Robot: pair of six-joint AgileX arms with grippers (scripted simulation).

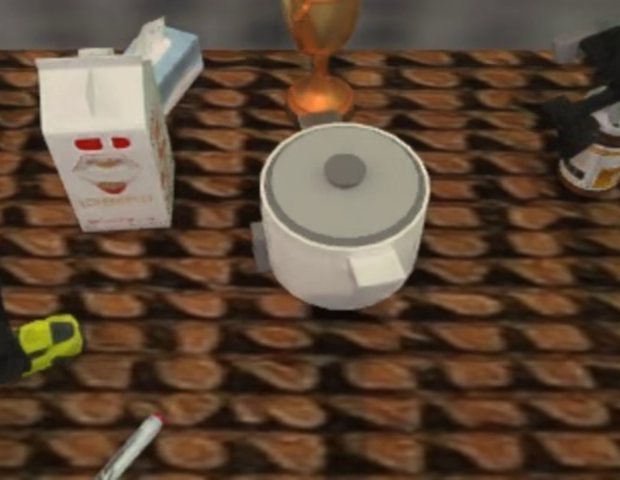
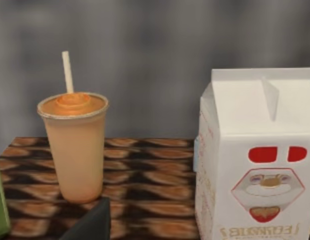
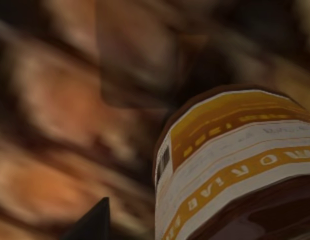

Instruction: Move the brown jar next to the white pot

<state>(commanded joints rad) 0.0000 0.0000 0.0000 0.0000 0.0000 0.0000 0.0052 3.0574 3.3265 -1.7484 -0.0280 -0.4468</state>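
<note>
Top view: the small dark-brown cylindrical jar with a white-and-orange label (image 1: pixel 596 160) stands at the counter's (image 1: pixel 490 400) three o'clock edge, well apart from the large round white lidded pot (image 1: pixel 342 215) at centre. The right gripper (image 1: pixel 602 100) covers its lid, presumably to grasp it; the left arm sits parked at eight o'clock.

Left wrist view: a white carton (image 2: pixel 257 160) and an orange drink cup (image 2: pixel 75 145).

Right wrist view: the label fills the frame's lower right; I cannot tell how wide the fingers are.

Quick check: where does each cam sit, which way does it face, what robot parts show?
Top: above the table, looking down on white pot, carton, goblet; right gripper over the brown jar at right edge, left arm at left edge.
Left wrist: low, level, facing drink cup and carton; one dark fingertip.
Right wrist: close on jar; fingertip.
Shared: carton, jar.
</note>
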